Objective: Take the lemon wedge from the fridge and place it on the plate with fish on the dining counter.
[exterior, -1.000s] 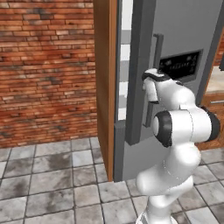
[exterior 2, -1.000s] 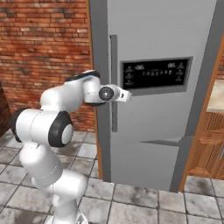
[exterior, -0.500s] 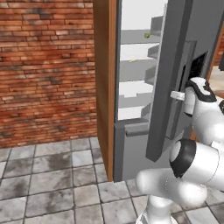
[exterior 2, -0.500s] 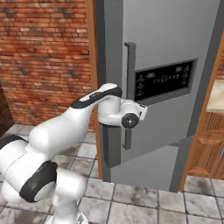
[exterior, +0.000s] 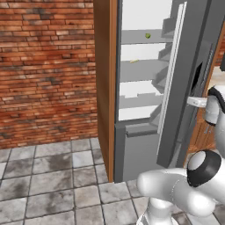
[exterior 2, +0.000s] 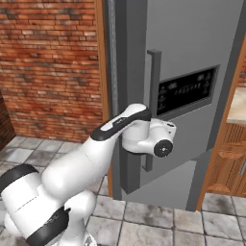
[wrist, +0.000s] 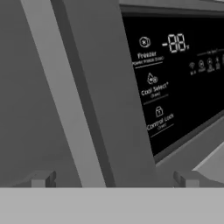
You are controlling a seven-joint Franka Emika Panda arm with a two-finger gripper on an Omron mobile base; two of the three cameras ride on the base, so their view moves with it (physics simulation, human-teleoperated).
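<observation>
The fridge stands with its door swung partly out, baring white shelves inside. On an upper shelf sits a small green speck, and one shelf lower a pale yellow sliver, possibly the lemon wedge. The pincer is spread wide, one tip on each side of the door's bar handle, beside the black panel.

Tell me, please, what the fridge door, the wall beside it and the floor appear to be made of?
Fridge door: looks like brushed grey steel, smooth and evenly matte, with a glossy black panel that could be glass or plastic.
Wall: red brick, with dark joint lines between staggered courses.
Floor: grey stone or ceramic tiles, mottled, split by dark grout lines; which one, the look leaves open.
</observation>
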